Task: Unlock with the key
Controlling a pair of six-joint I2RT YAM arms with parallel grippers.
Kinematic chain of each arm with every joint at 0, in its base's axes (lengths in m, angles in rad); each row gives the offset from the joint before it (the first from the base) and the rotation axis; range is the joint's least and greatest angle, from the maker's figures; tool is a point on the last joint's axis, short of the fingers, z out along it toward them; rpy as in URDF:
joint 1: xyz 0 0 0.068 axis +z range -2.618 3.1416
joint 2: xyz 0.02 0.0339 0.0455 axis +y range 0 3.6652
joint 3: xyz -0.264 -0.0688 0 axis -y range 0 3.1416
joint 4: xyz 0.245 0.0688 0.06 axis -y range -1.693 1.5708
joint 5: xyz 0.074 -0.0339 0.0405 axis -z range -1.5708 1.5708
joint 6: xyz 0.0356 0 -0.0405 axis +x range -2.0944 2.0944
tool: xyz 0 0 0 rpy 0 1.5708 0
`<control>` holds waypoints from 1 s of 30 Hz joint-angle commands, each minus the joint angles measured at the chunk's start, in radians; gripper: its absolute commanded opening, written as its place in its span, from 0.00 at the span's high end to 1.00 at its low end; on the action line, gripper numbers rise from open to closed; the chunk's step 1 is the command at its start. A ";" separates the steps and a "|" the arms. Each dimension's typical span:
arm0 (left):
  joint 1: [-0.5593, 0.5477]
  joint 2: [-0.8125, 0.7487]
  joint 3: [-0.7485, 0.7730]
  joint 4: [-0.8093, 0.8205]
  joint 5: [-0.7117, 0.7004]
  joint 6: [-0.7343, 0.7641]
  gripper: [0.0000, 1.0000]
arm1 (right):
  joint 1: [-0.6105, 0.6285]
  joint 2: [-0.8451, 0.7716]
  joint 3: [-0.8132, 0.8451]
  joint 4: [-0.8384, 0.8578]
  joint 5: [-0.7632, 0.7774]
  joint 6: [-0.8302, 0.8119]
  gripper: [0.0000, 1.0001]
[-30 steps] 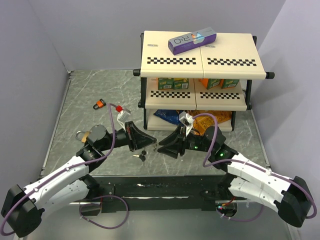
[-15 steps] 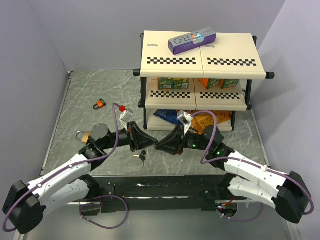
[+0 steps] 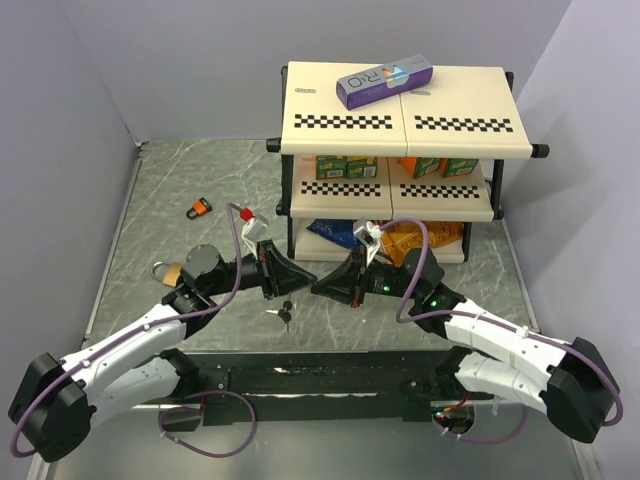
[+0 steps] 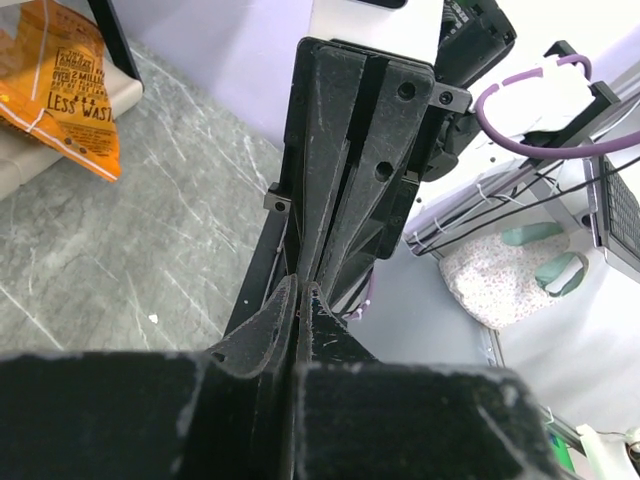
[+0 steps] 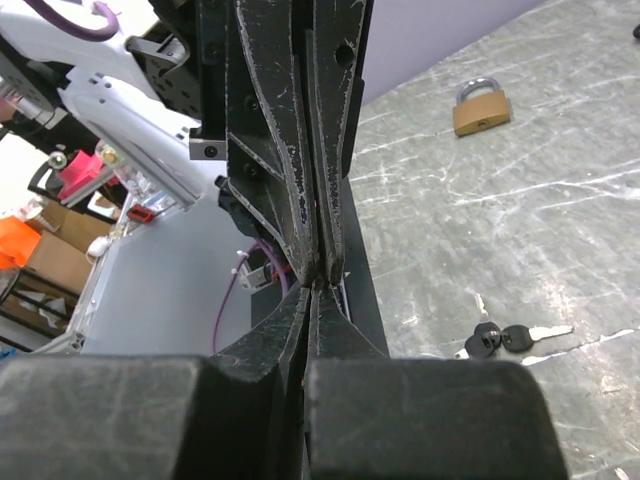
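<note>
Two small keys [image 3: 283, 313] with black heads lie together on the grey table, just below and left of both gripper tips; the right wrist view shows these keys [image 5: 505, 338] at lower right. My left gripper [image 3: 311, 281] and right gripper [image 3: 317, 289] meet tip to tip well above the table, both shut. In the left wrist view my left gripper [image 4: 300, 288] has its jaws pressed together, with the right gripper's fingers [image 4: 345, 180] straight ahead. The right gripper [image 5: 318, 285] looks the same. I see nothing held between either pair. A brass padlock [image 3: 170, 271] [image 5: 478, 108] lies to the left.
A small orange-and-black padlock [image 3: 200, 208] lies farther back on the left. A three-tier checkered shelf [image 3: 400, 120] stands at the back with a purple box [image 3: 383, 82] on top, cartons inside and an orange snack bag [image 3: 425, 238] [image 4: 75, 90] underneath.
The right gripper has gone from open to shut almost in place, and its tips now meet the left gripper's tips. The left gripper stayed shut and shifted slightly right.
</note>
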 commanded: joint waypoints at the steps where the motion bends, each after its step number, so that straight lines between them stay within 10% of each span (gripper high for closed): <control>1: -0.006 0.027 0.057 0.004 -0.026 0.016 0.98 | 0.005 0.011 0.007 0.091 0.017 0.014 1.00; 2: -0.006 0.030 0.066 -0.021 -0.045 0.019 0.90 | 0.004 0.009 0.007 0.079 0.031 0.005 1.00; 6: -0.006 0.009 0.075 -0.193 -0.195 0.047 0.06 | -0.034 0.001 0.000 0.020 0.091 -0.001 1.00; 7: -0.006 -0.020 0.066 -0.216 -0.259 0.044 0.01 | -0.048 0.001 -0.019 0.034 0.091 0.008 1.00; 20: 0.216 -0.271 -0.138 -0.763 -0.839 -0.269 0.01 | -0.212 -0.118 -0.098 -0.067 0.098 -0.019 1.00; 30: 0.450 -0.202 -0.111 -0.702 -0.669 -0.277 0.07 | -0.220 -0.175 -0.080 -0.183 0.152 -0.101 1.00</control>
